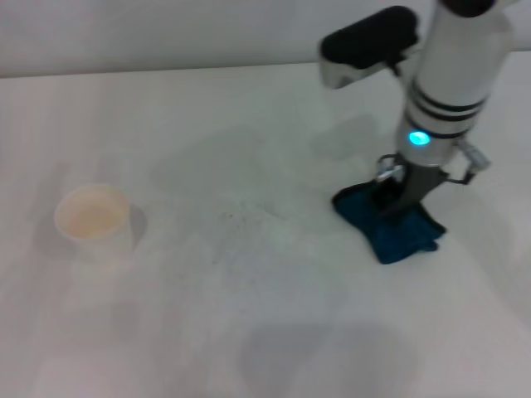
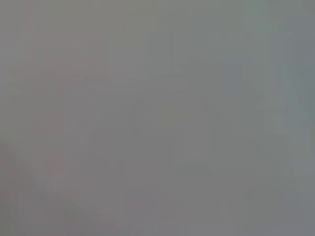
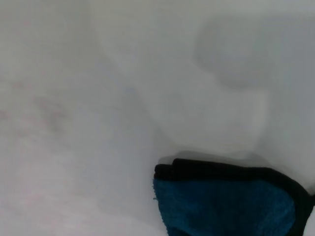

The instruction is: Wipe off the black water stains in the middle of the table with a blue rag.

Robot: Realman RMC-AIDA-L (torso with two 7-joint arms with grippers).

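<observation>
As seen from the head camera, items run left to right across the table (image 1: 265, 332):

Paper cup: a white paper cup (image 1: 93, 220) stands upright at the left, well apart from everything else; its inside looks pale cream.

Black water stains: the black water stains (image 1: 245, 217) show only as faint grey specks and a thin smear near the middle of the tabletop, between cup and rag, touching neither.

Blue rag: the blue rag (image 1: 388, 225) lies crumpled at the right of centre, dark teal with black edging, flat on the white surface and well clear of the stains.

Right gripper: the right gripper (image 1: 395, 196) stands nearly upright over the rag, tip down on the cloth's far part; a blue-green light glows on the wrist above. Whether the fingers are spread or pinching the cloth cannot be told.

Left gripper: out of sight in every view.

Right wrist view: only this one shows the rag's (image 3: 231, 204) edge up close, a thick black hem folded over bright teal pile, lying on bare table (image 3: 98, 123).

Left wrist view: a uniform grey field, nothing identifiable.
</observation>
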